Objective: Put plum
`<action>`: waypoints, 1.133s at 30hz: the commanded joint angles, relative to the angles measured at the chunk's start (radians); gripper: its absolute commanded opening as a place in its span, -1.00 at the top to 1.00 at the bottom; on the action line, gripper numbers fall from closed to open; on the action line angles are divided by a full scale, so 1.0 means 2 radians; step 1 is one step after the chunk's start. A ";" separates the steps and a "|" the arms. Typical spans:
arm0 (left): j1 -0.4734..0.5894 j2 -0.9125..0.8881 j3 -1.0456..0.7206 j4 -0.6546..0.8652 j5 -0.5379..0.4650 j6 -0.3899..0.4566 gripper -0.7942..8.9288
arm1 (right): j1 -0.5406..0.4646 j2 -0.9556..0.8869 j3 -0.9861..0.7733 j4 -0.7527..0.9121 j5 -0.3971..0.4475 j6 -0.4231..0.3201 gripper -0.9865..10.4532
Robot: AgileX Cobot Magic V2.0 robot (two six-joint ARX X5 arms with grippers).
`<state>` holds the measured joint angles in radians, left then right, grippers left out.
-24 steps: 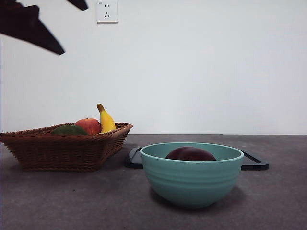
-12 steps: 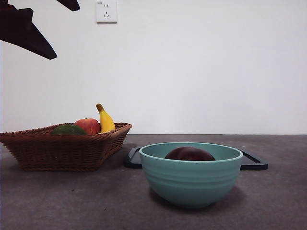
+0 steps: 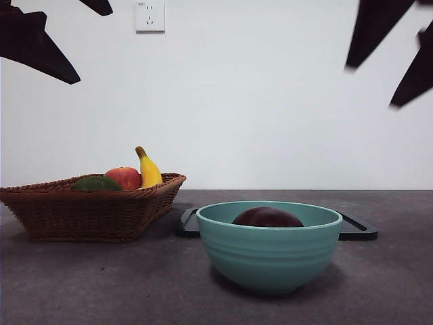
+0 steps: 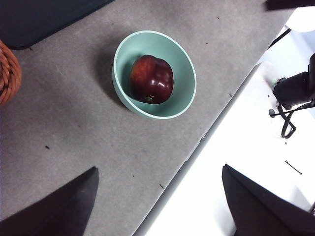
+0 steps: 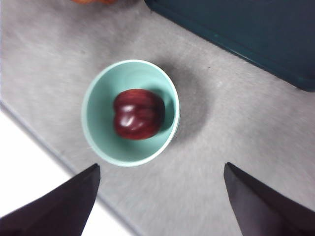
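Note:
The dark purple-maroon plum (image 3: pixel 268 217) lies inside the teal bowl (image 3: pixel 269 250) near the table's front. It also shows in the left wrist view (image 4: pixel 151 78) and the right wrist view (image 5: pixel 139 113), in the bowl (image 4: pixel 183 102) (image 5: pixel 93 128). My left gripper (image 4: pixel 157 196) is open and empty, high above the table, and shows as black tips at the front view's top left (image 3: pixel 40 44). My right gripper (image 5: pixel 160 194) is open and empty, high above the bowl, at the front view's top right (image 3: pixel 389 40).
A wicker basket (image 3: pixel 88 210) at the left holds a red apple (image 3: pixel 124 178), a banana (image 3: pixel 149 169) and a dark green fruit (image 3: pixel 97 183). A dark tray (image 3: pixel 355 230) lies behind the bowl. The table's edge runs close beside the bowl (image 4: pixel 216 123).
My right gripper's black jaws have come into the front view at the top right. The left gripper's tips sank slightly towards the left a second ago. The plum and bowl have not moved.

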<state>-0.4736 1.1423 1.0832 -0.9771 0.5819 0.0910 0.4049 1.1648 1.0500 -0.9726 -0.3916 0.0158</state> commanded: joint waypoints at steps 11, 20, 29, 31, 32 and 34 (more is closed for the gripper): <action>-0.003 0.003 0.004 0.003 0.003 0.005 0.01 | 0.050 0.082 -0.074 0.158 0.041 0.052 0.23; -0.003 0.003 0.004 0.003 0.003 0.005 0.01 | 0.065 0.144 -0.074 0.190 0.056 0.052 0.31; -0.003 0.003 0.004 0.003 0.003 0.005 0.01 | 0.068 0.167 -0.074 0.223 0.055 0.052 0.72; -0.003 0.003 0.004 0.003 0.003 0.005 0.01 | 0.068 0.167 -0.074 0.222 0.056 0.052 0.75; -0.003 0.003 0.004 0.003 0.003 0.005 0.01 | 0.068 0.167 -0.074 0.222 0.056 0.052 0.75; -0.003 0.003 0.004 0.004 0.003 0.005 0.01 | 0.068 0.167 -0.073 0.222 0.052 0.052 0.75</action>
<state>-0.4736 1.1423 1.0832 -0.9764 0.5819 0.0910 0.5316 1.4857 0.8948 -0.5343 -0.2859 0.1104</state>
